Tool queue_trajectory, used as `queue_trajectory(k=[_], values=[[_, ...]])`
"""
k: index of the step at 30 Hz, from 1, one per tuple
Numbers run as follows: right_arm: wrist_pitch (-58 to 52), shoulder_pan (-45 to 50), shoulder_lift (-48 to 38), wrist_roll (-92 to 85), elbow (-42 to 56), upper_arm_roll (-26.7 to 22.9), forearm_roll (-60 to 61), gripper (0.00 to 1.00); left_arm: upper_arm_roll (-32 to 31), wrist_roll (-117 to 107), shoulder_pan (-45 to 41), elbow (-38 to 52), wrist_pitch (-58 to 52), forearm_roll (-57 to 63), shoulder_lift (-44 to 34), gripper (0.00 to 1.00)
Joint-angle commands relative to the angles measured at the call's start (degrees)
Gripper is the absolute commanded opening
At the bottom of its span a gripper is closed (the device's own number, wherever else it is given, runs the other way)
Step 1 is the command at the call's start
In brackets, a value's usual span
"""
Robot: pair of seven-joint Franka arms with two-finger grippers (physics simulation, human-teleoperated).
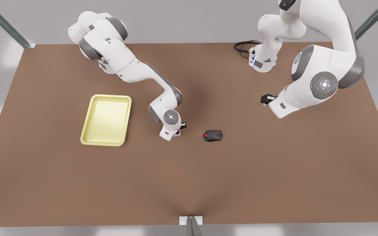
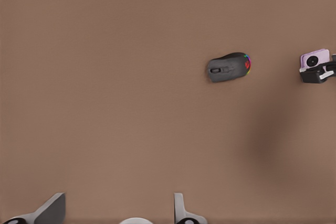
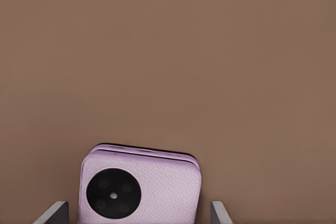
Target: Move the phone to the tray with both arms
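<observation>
Phone-moving scene: brown table (image 1: 44, 170), pale yellow rectangular tray (image 1: 87, 139), then small pink squarish phone (image 3: 152, 182) between the right gripper (image 1: 178, 131)'s parted fingers, beside the tray. Left gripper (image 1: 265, 99) waits, spread, empty. Loose closure risks slipping.

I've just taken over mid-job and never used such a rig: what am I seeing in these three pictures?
Two white robot arms work over a brown table. The front view looks down from above, and the other two pictures come from a camera on each wrist. On the table lie a yellow tray and a black mouse. The right gripper has its open fingers on either side of the pink phone, with gaps showing, so nothing is gripped. The left gripper waits open at the front view's right.
</observation>
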Motion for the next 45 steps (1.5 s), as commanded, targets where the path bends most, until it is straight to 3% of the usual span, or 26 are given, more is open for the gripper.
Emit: queue_trajectory(k=[1, 11, 13, 24, 30, 35, 39, 43, 45], values=[[0.26, 0.06, -0.02, 2.16, 0.04, 0.01, 0.05, 1.0, -0.01, 0.07, 0.08, -0.06, -0.03, 0.03, -0.05, 1.0], [1.05, -0.2, 0.6, 1.46, 0.13, 0.01, -0.74, 1.0, -0.01, -0.02, -0.01, -0.24, -0.03, 0.03, -0.05, 1.0], [1.14, -0.2, 0.6, 1.37, 0.13, 0.01, -0.74, 0.87, -0.01, -0.02, -0.01, -0.33, -0.12, 0.03, -0.05, 1.0], [0.0, -0.56, 0.51, 1.28, 1.44, 0.01, -0.74, 0.86, 0.08, 0.33, 0.17, -0.42, -0.03, 0.03, 0.13, 1.0], [0.88, -0.47, 0.69, 0.85, 0.48, 0.01, -0.91, 0.93, 0.17, 0.33, 0.17, -0.42, -0.03, 0.12, 0.13, 1.0], [1.14, -0.38, 0.78, 0.76, 0.48, 0.01, -1.18, 0.8, 0.17, 0.33, 0.17, -0.42, -0.03, 0.12, 0.13, 1.0], [-0.26, -0.82, 0.16, 0.58, 1.36, 0.01, -1.17, 0.78, 0.17, 0.24, 0.17, -0.42, -0.03, 0.12, 0.22, 1.0], [-4.4, -7.22, -7.48, -3.8, -0.04, 0.09, -1.0, 0.78, 0.17, -0.02, 0.17, -0.42, -0.03, 0.12, 0.3, 1.0], [-4.31, -14.7, -16.01, -10.05, -7.95, 0.36, -0.56, 0.78, 0.17, -0.46, 0.17, -0.42, -0.03, 0.12, 0.74, 1.0]])
